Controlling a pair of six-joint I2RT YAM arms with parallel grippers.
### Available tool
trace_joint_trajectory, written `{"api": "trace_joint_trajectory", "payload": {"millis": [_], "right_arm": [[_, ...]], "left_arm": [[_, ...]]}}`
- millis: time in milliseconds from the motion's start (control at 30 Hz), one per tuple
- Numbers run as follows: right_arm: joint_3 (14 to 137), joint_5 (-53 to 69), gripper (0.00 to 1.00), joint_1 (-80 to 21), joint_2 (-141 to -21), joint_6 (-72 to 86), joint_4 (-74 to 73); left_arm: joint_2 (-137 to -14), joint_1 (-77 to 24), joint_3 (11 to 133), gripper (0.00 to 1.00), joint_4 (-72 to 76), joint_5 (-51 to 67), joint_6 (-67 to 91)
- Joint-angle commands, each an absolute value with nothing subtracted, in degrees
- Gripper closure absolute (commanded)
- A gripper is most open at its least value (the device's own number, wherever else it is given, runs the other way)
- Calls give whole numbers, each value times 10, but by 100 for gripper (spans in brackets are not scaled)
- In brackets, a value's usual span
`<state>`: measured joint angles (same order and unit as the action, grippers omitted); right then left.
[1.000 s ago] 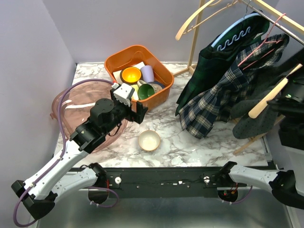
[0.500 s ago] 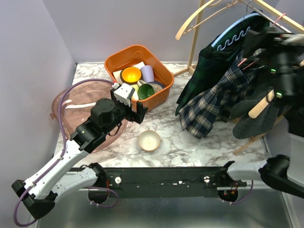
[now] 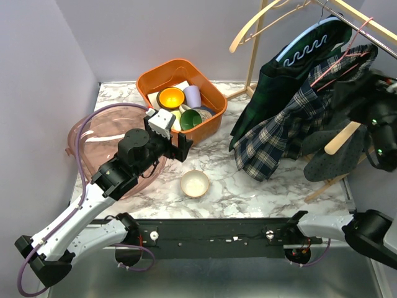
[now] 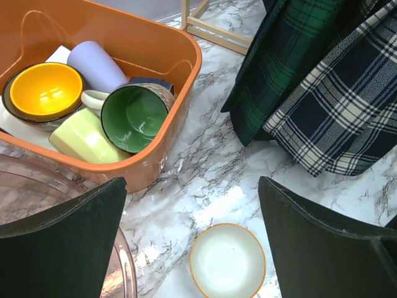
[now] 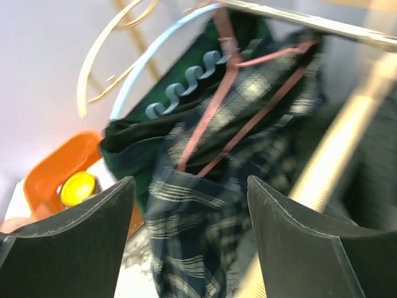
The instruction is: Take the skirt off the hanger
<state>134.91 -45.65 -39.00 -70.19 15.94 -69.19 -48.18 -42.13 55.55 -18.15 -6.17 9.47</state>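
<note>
The right arm's jaws are spread wide with nothing between them, close up to the plaid skirt (image 5: 186,211), which hangs on a pink hanger (image 5: 212,102) beside a green garment (image 4: 291,56). The left arm's jaws gape empty above the counter (image 4: 205,167), over a small white bowl (image 4: 227,261) just beside the orange bin (image 4: 155,43).

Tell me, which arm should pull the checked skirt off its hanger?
Right, probably. The right hand, open, is up at the rack, facing the plaid skirt on the pink hanger. The left hand hovers far off by the orange bin.
</note>
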Motion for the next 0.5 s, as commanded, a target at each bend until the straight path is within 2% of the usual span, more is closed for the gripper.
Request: {"api": "trace_joint_trajectory", "payload": {"millis": [0,167,367,467], "right_arm": [[1335,-492,21,-362,-680,218,-779],[1267,-510,21,-339,-644,230,-778],[1153,-412,21,-231,-628,229,-742],[1119,-408,21,-202,-619,225,-719]], "left_arm": [[-474,-424,555,1,-180,-60,93],[-468,-424,548,1,-175,-58,95],[-473,-423,551,1,-180,-57,96],[-469,-424,546,1,-177,-61,96]]}}
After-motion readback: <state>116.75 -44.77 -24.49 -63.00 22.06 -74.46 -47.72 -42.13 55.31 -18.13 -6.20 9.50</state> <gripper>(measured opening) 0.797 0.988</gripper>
